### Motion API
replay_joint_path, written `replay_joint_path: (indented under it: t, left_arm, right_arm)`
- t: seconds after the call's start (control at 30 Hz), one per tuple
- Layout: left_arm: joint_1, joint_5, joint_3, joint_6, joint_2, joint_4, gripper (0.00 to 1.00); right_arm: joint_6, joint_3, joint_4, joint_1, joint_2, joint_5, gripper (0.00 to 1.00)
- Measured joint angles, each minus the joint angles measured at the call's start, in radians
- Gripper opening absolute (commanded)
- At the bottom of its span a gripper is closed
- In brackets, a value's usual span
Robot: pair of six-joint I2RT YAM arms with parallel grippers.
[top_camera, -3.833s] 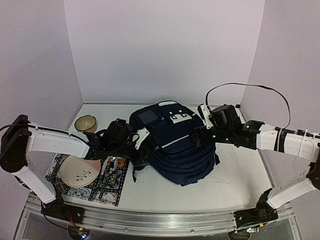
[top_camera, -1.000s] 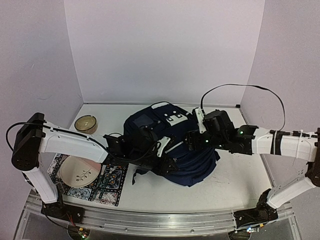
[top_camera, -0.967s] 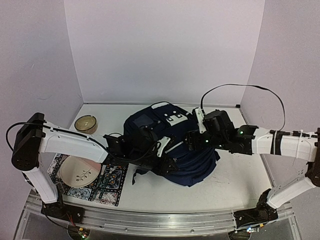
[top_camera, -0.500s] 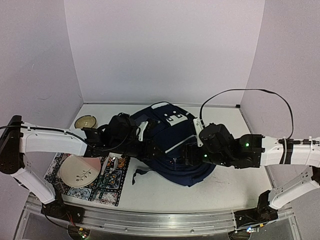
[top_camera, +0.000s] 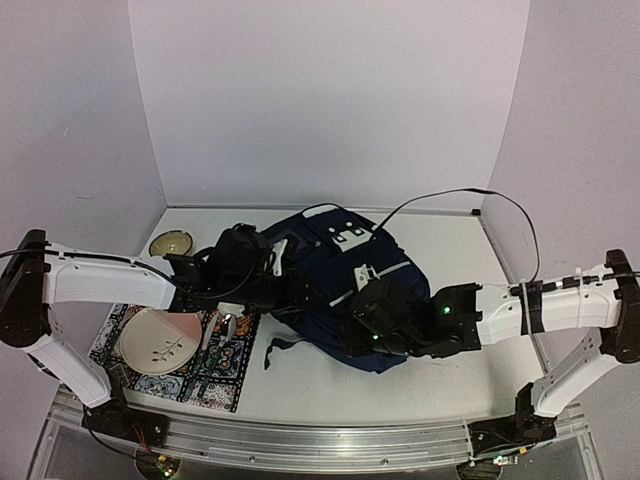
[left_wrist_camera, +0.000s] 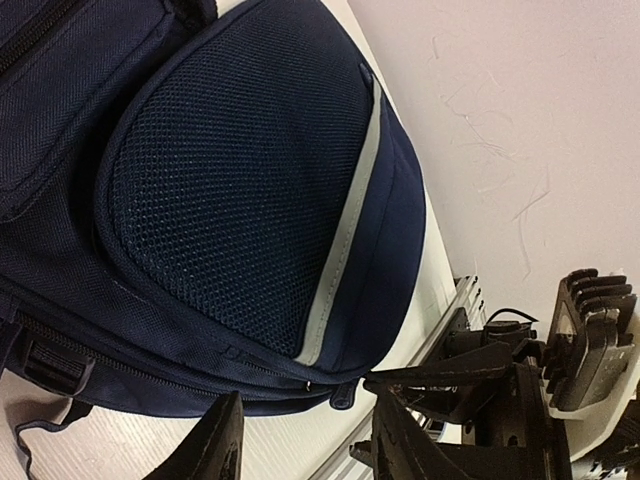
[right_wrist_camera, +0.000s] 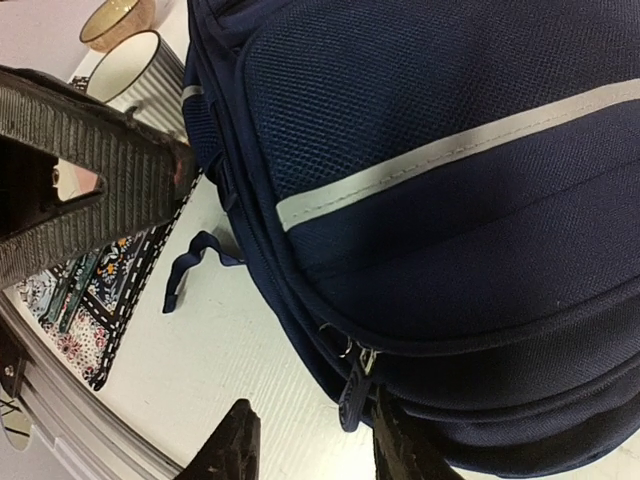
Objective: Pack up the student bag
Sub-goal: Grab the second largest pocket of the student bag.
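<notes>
Nearest, the right jaws are seen parted astride a zipper pull [right_wrist_camera: 350, 395] on the student bag [top_camera: 325, 258], which is laid mid-way across the counter [top_camera: 455, 250], and farther back the left jaws are seen released beside its mesh pocket [left_wrist_camera: 230, 200].

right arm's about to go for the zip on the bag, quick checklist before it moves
1. The zipper pull sits in the gap of the right gripper: ok, beside one finger.
2. Jaws clamped on the pull: not ok, they stand apart.
3. The left gripper steadies the bag: not ok, open and empty.
4. Zipper closed along the seam: ok where visible.
5. The mug is clear of both arms: cannot tell.
</notes>
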Motion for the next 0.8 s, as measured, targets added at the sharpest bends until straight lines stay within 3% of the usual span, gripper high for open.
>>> replay_joint_path:
  t: [0.13,0.33,0.57,0.7,0.8]
  left_arm:
    - [0.000,0.001,0.001,-0.021,0.030,0.017,0.46]
    - [0.000,0.010,0.001,-0.048,0.085,0.029,0.46]
    - [0.000,0.027,0.011,-0.067,0.108,0.039,0.43]
    - [0.000,0.030,0.037,-0.080,0.131,0.053,0.31]
    - [0.000,0.032,0.042,-0.088,0.148,0.065,0.10]
  right_arm:
    - [0.023,0.000,0.000,-0.001,0.020,0.006,0.27]
    - [0.043,0.000,-0.001,-0.001,0.051,0.017,0.03]
    - [0.034,0.011,-0.031,-0.001,0.053,0.019,0.00]
    - [0.020,0.016,-0.037,-0.001,0.053,0.020,0.00]
    - [0.004,0.020,-0.046,-0.001,0.053,0.019,0.00]
